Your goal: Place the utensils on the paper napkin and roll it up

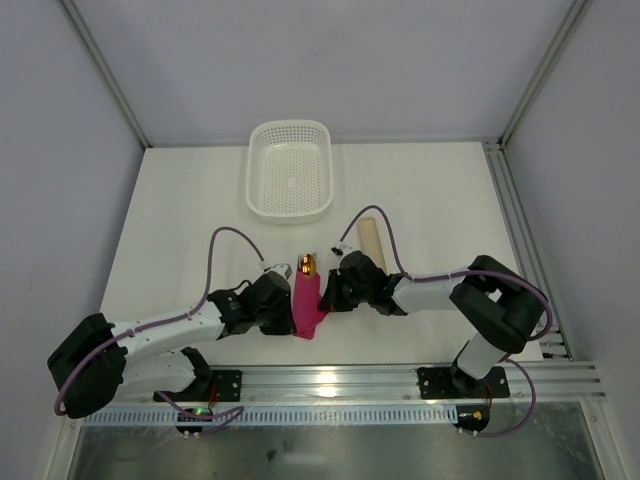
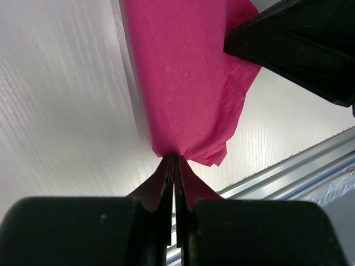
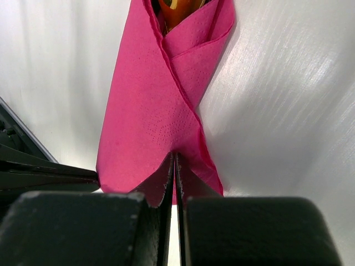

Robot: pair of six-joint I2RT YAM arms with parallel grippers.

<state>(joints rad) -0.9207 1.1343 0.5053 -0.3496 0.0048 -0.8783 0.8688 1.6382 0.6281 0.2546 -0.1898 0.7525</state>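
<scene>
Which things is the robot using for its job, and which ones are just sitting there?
For the job:
- paper napkin, wrapped up
- utensils inside it, a gold head poking out the top
- left fingers and right fingers, both pinching the napkin

Just lying about:
- white basket
- beige strip

Your overhead view is bright and evenly lit from above, sharp across the white tabletop surface (image 1: 200,220), with only faint, soft shadows. A small glare spot sits on the shiny gold utensil head (image 1: 306,265), and a pale sheen lies on the aluminium rail (image 1: 330,385) at the near edge. In your left wrist view the thin magenta-pink paper napkin (image 2: 183,83) looks fairly crisp and throws a grey shadow along its left side, while the black left pincer (image 2: 175,159) is soft. In the right wrist view streaky glare crosses the surface at upper right, and the black right pincer (image 3: 175,158) is blurred up close
</scene>
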